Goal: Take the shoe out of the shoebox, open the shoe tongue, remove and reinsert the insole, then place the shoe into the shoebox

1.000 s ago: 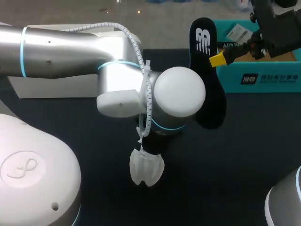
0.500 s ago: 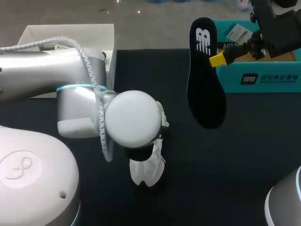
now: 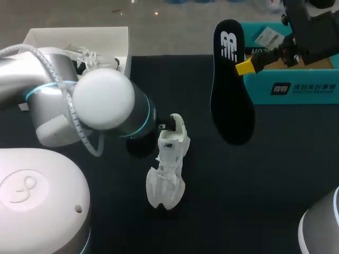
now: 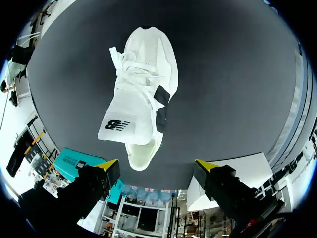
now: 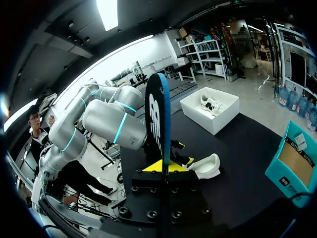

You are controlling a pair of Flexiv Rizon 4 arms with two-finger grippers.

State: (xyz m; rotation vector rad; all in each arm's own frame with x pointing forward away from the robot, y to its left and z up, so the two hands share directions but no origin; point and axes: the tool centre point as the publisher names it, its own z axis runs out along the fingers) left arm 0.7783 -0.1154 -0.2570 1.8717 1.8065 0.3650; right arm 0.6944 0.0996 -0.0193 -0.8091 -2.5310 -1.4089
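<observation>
Matte black counter (image 3: pixel 254 201): a white shoe (image 3: pixel 168 169) lies near its middle, with a teal shoebox (image 3: pixel 296 87) far right and a white box (image 3: pixel 47 39) far left. The left end effector (image 4: pixel 156 164) hangs wide open over the shoe, gripping nothing. The right end effector (image 5: pixel 159 166) pinches the black insole (image 3: pixel 231 90) in the air beside the shoebox. Logos mark the insole and the tongue (image 4: pixel 124 116), and there is white print on the shoebox.

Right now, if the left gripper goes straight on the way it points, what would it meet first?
The left gripper would most likely meet the white shoe at its heel end, just ahead of the open fingers. Beyond it is only the black table. Depth is hard to judge.
</observation>
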